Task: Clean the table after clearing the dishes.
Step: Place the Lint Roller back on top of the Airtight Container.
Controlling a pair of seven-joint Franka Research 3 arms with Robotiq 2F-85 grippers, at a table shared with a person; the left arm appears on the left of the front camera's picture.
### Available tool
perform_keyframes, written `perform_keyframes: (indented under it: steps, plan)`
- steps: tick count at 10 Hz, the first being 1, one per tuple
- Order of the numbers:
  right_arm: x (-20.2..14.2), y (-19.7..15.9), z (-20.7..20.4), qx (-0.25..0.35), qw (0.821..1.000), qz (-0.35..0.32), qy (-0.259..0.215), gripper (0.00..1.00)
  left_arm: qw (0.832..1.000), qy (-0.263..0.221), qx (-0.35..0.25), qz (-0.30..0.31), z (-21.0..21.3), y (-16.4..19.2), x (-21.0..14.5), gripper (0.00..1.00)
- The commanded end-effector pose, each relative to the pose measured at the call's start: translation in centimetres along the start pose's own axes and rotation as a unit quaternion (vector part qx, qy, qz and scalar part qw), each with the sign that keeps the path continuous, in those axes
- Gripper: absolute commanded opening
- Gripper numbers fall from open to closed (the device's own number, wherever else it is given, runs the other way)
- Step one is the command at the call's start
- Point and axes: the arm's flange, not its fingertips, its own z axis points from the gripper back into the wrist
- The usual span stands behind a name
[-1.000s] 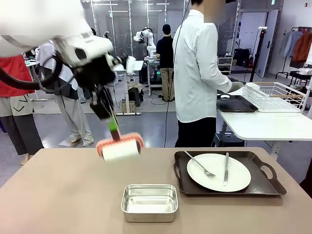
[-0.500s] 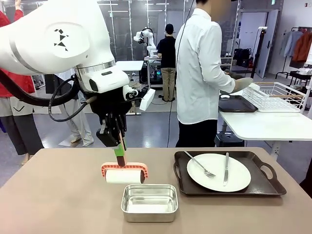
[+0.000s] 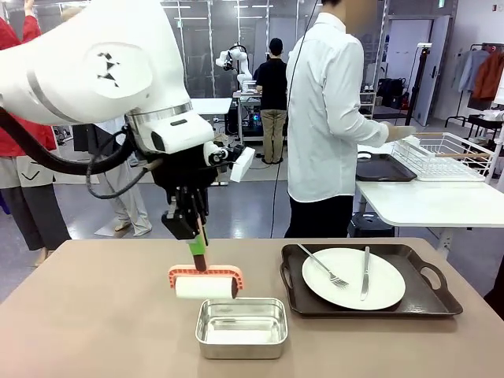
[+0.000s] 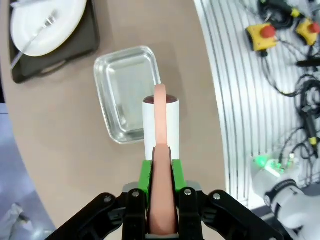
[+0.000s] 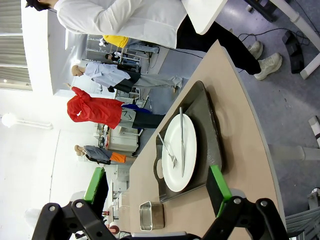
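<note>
Table point(image 3: 94, 315) lies well under the left pincer point(image 3: 196, 246), which squeezes the roller point(image 3: 205, 288) by its handle. Below it sits the pan point(image 3: 241, 327). A plate point(image 3: 353, 278) on its tray point(image 3: 425, 303) lies to the pincer's right. The right pincer point(image 5: 155, 182) has its fingers spread wide.

Front looks across table point(image 3: 102, 315); 2 wrist views apparently share plate point(image 5: 191, 155).

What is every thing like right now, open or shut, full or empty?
left gripper: jaws shut on the lint roller.
right gripper: jaws open, holding nothing.
lint roller: held, roll down by the steel pan.
steel pan: empty.
plate: on the tray, fork and knife on it.
</note>
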Motion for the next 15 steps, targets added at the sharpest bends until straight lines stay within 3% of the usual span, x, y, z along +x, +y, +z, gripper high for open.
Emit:
perform_keyframes:
  steps: [1,6,9,15]
  plan:
    - [0.0,0.3,0.1,0.006,1.0,-0.002,-0.005,1.0,1.0,-0.028,-0.002,0.006,-1.5,3.5,2.1,0.2]
    - [0.0,0.3,0.1,0.006,1.0,-0.002,-0.005,1.0,0.996,-0.007,-0.077,0.044,-8.3,9.2,4.6,0.2]
    - [0.0,0.3,0.1,0.006,1.0,-0.002,-0.005,1.0,0.991,0.042,-0.092,0.09,-12.1,11.1,4.0,0.2]
    - [0.0,0.3,0.1,0.006,1.0,-0.002,-0.005,1.0,0.986,0.076,-0.091,0.116,-16.2,13.8,1.3,0.2]
